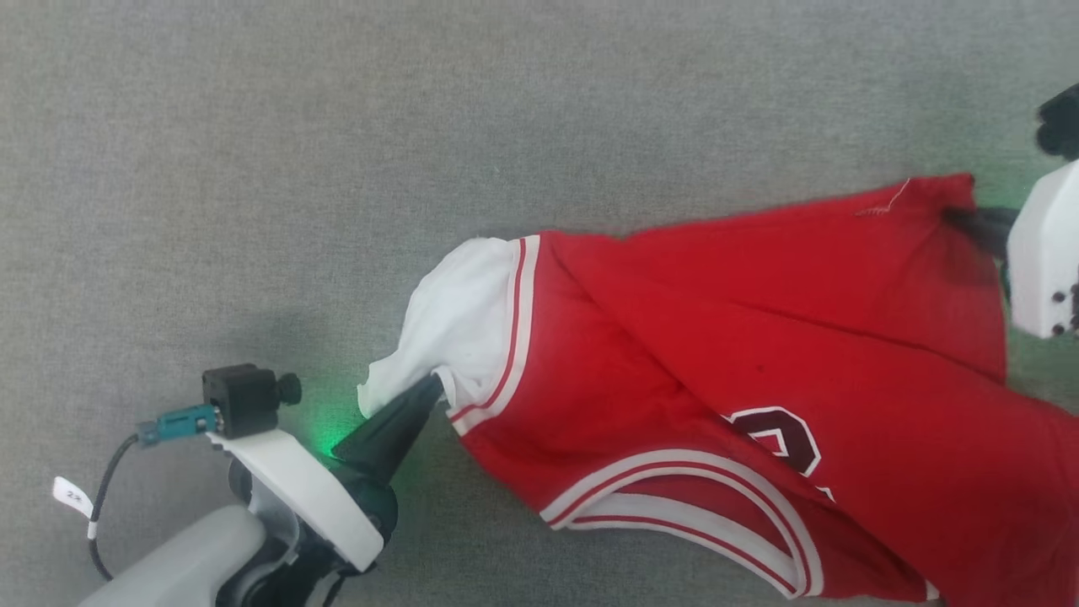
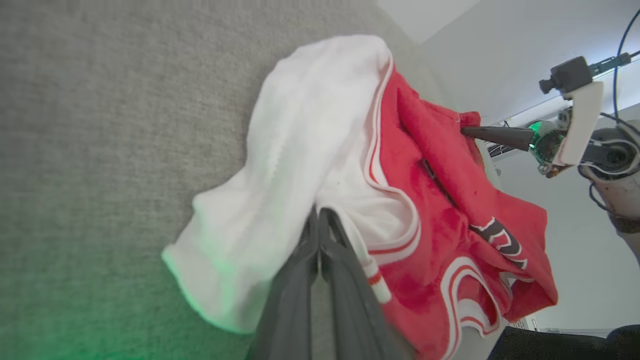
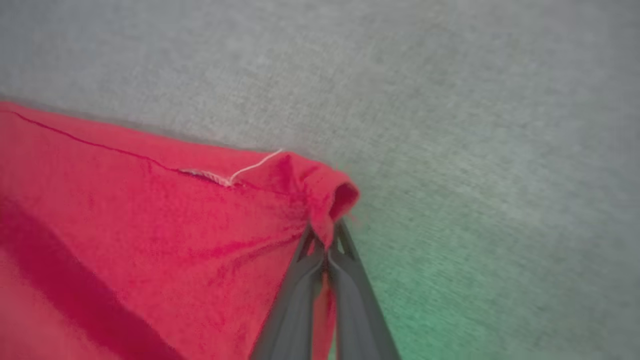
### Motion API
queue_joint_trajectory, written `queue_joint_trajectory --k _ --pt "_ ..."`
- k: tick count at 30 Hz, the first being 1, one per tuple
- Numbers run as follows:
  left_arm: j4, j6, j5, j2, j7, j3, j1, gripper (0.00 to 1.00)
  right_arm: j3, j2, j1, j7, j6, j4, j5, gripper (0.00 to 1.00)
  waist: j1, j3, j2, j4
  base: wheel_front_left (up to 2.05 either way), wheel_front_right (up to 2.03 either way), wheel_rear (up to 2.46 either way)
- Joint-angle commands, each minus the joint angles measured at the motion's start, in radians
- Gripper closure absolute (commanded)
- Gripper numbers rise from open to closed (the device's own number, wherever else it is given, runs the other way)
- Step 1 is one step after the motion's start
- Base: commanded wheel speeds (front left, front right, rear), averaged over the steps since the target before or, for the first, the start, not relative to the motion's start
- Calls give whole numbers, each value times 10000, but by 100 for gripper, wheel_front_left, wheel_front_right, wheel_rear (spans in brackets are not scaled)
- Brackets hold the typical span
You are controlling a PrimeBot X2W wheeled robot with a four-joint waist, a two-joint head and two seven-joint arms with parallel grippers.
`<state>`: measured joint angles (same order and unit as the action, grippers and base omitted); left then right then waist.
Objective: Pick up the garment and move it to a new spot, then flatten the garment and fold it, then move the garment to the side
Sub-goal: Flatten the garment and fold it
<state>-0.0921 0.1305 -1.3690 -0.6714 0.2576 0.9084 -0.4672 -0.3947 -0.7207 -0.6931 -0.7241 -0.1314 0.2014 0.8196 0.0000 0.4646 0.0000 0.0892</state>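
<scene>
The garment (image 1: pixel 759 354), a red shirt with a white sleeve, striped trim and a black number, stretches across the grey surface from centre to right. My left gripper (image 1: pixel 432 386) is shut on its white sleeve at the left end; the left wrist view shows the left gripper (image 2: pixel 318 212) with the white cloth (image 2: pixel 300 150) pinched between the fingers. My right gripper (image 1: pixel 961 215) grips the red far corner at the right edge. In the right wrist view the right gripper (image 3: pixel 326 240) is shut on that red corner (image 3: pixel 330 200), where a loose white thread hangs.
A grey fabric surface (image 1: pixel 337 126) lies under everything, with free room above and left of the shirt. In the left wrist view a white wall (image 2: pixel 500 55) stands beyond the surface's edge, and the other arm (image 2: pixel 575 125) shows there.
</scene>
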Motion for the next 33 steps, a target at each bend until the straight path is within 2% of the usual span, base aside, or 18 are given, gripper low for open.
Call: queue_joint_trajectory --k 1,5,9,16,23,29,33 --pt "-57 -9 -21 69 51 -130 -272 100 164 61 -208 224 14 130 63 100 0 -172 0 -50 0 0 0" --pt "-266 -10 81 -75 74 -575 -889 100 833 377 -630 1092 14 647 31 100 0 -433 0 -101 0 0 0" --pt "-851 -10 56 51 -33 -1092 -2126 100 1644 833 -1380 1841 14 1432 -235 100 0 -583 0 -179 0 0 0" --pt "-2084 -10 -669 573 -724 -1959 -4829 100 2954 1723 -3298 2804 8 2753 -649 100 0 -310 0 -443 0 0 0" --pt "-4369 -10 -1042 1369 -1476 -2744 -8732 100 4167 2715 -6448 4250 9 4378 -1495 100 0 409 0 -929 0 0 0" --pt "-5739 -13 -789 1698 -863 -3386 -11608 100 4791 3096 -8541 5533 15 5731 -2246 100 0 721 0 -1251 0 0 0" --pt "-5753 -13 -1080 1728 -927 -3447 -11895 100 4671 3195 -8835 5622 17 6324 -2286 100 0 785 0 -1289 0 0 0"
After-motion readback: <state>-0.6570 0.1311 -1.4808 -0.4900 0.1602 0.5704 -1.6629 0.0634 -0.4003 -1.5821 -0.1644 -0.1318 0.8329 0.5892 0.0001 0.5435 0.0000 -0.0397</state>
